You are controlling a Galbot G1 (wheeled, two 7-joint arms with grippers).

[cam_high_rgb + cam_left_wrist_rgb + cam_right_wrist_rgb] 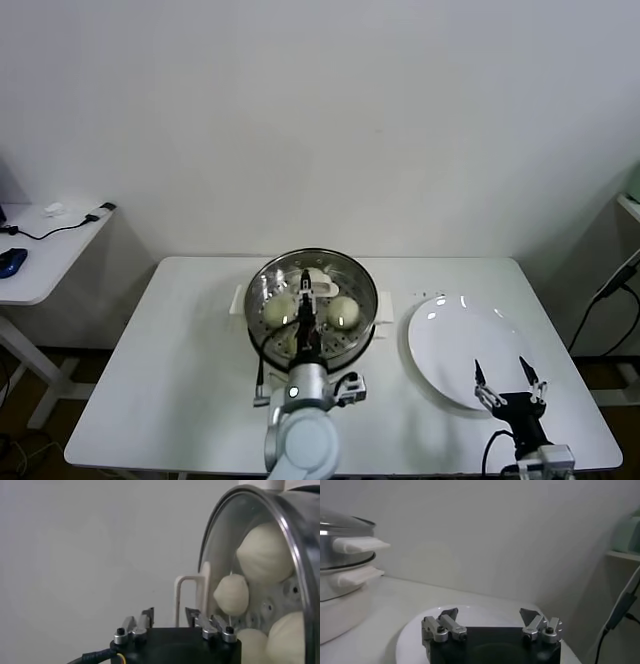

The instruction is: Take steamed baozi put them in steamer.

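The left gripper [307, 305] hangs over the steamer [262, 283], jaws narrowly parted and empty, with the baozi [343, 312] on the tray directly beneath and beside it, while the right gripper [509, 378] waits wide open over the bare plate [445, 330].

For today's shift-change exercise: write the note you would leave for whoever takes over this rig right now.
Left gripper: open, holding nothing, over the steamer near its middle.
Right gripper: open, holding nothing, over the near edge of the white plate.
Baozi: the left wrist view shows four inside the steamer; the head view shows two clearly, the arm hiding the rest.
Done: plate bare, no bun outside the pot.
Left: probably just withdraw the left arm; recount once it clears.
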